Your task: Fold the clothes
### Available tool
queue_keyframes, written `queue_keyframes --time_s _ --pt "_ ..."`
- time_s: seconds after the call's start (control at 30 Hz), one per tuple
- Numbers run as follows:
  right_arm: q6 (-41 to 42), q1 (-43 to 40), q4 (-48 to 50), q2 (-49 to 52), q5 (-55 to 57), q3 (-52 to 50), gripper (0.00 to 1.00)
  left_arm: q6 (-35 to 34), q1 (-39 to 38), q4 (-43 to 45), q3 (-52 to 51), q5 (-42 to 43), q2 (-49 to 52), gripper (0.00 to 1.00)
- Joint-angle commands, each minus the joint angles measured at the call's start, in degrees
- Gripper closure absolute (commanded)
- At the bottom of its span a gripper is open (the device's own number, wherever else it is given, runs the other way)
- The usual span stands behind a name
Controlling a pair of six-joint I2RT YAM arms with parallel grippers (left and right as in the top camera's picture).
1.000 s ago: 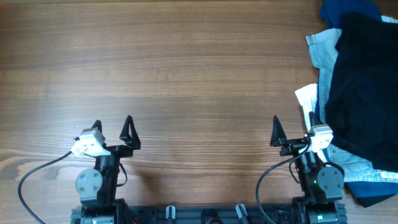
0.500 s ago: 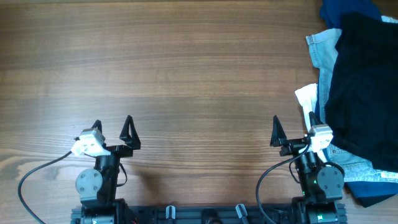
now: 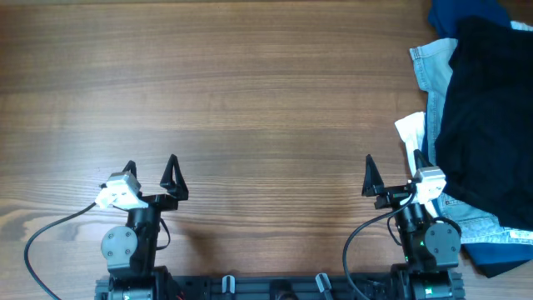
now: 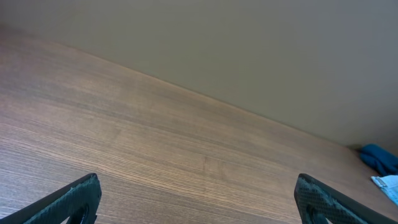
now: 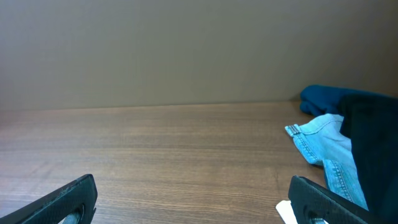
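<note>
Two claws sit at the near edge of your tabletop [image 3: 250, 83], each with its jaws spread wide and nothing between them. Your left claw [image 3: 151, 173] stands over bare wood. Your right claw [image 3: 391, 177] stands just beside the heap of cloth at the right.

The black shorts [image 3: 487, 117] lie crumpled on top of that heap at the tabletop's far-right edge. They are a plain, matte, soft dark mass running from the far side toward the near side, partly cut off by the overhead frame. They are bunched so that you cannot pick out a waistband or a leg.

A pale blue denim garment [image 3: 429, 71] shows from under the shorts along their left side and again at the near side. A white scrap [image 3: 410, 129] pokes out just ahead of your right claw. A dark blue cloth [image 3: 462, 10] sits at the far end of the heap, against the shorts.

The tabletop itself is mid-brown wood with grain running left to right, evenly lit. Both wrist views show a plain grey-beige wall [image 4: 249, 43] rising behind its far edge.
</note>
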Motion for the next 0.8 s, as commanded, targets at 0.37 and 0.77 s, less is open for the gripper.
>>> queue_keyframes --time_s 0.37,0.77 --pt "-0.87 -0.13 7.8 -0.09 0.87 -0.07 0.0 0.79 0.0 -0.04 -0.22 0.13 -0.42 0.0" --pt "-12.41 -0.13 10.27 10.71 -1.22 15.06 0.0 0.76 0.0 2.23 8.31 1.36 7.41 0.0"
